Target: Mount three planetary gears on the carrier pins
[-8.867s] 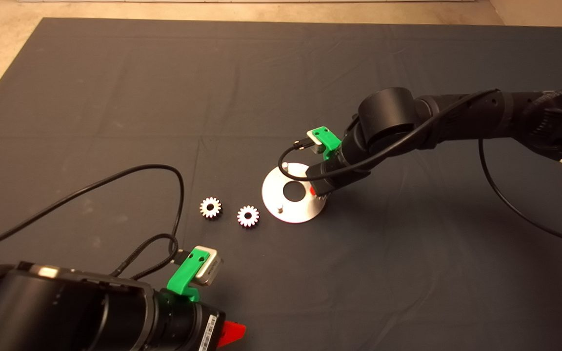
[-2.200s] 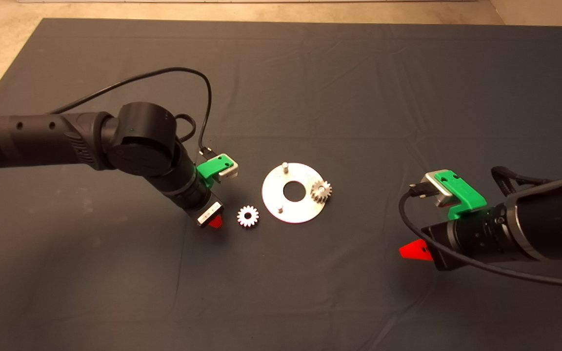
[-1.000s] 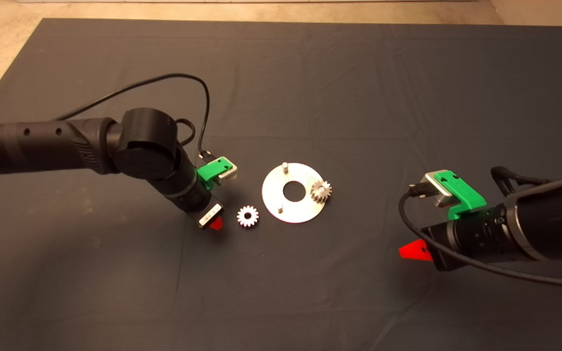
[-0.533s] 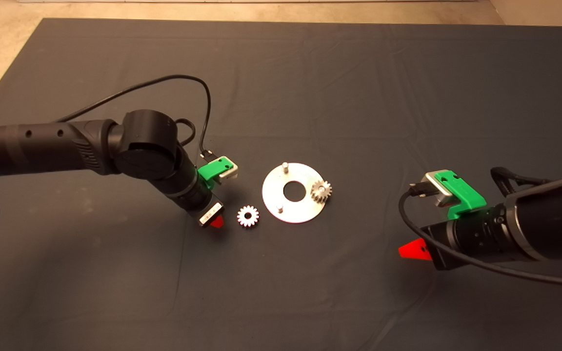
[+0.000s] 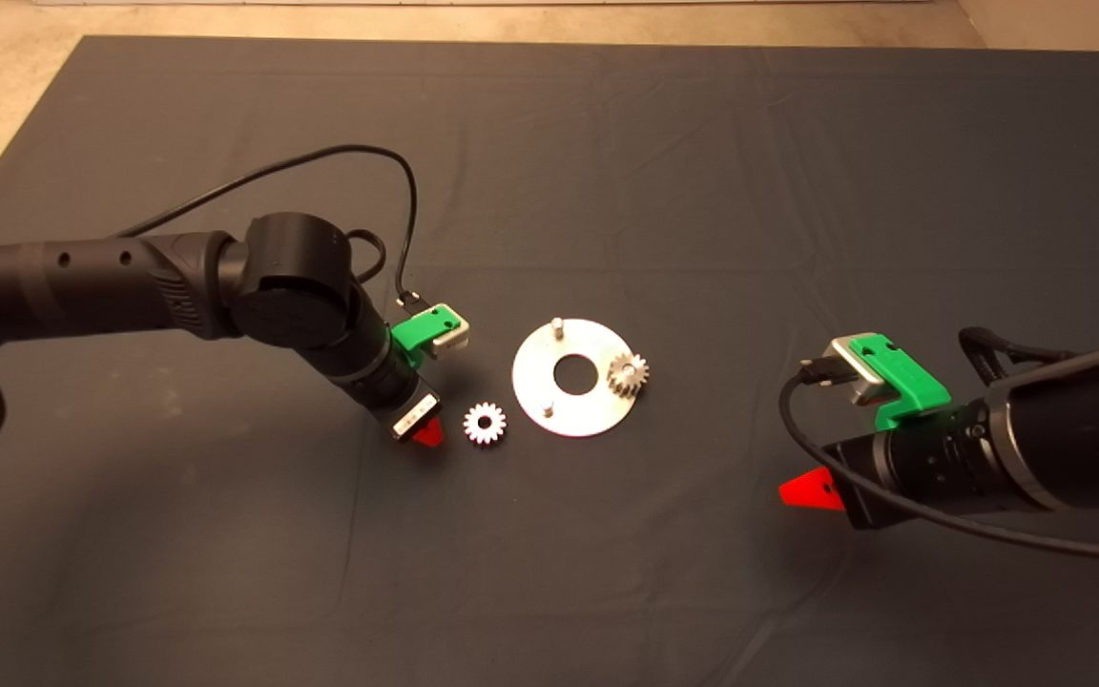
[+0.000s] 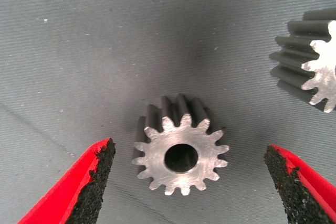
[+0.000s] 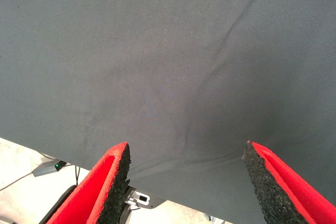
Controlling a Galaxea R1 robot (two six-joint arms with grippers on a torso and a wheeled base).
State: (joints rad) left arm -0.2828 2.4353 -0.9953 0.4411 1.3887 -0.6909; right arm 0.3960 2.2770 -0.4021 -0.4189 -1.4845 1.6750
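The left end effector [image 6: 189,182], fingers spread wide and gripping nothing, straddles one flat-lying planetary gear [image 6: 180,151] on the mat, a second gear [image 5: 485,423] lies just right of it, beside the disc [image 5: 575,378] carrying a third gear [image 5: 627,373], while the right end effector [image 7: 186,187] hangs open and empty far right.

The disc [image 5: 572,412] lies near the mat's [image 5: 607,143] middle, one gear [image 5: 627,373] on its right side. A second gear [image 5: 485,423] lies just left of it, a third [image 6: 181,153] beyond.
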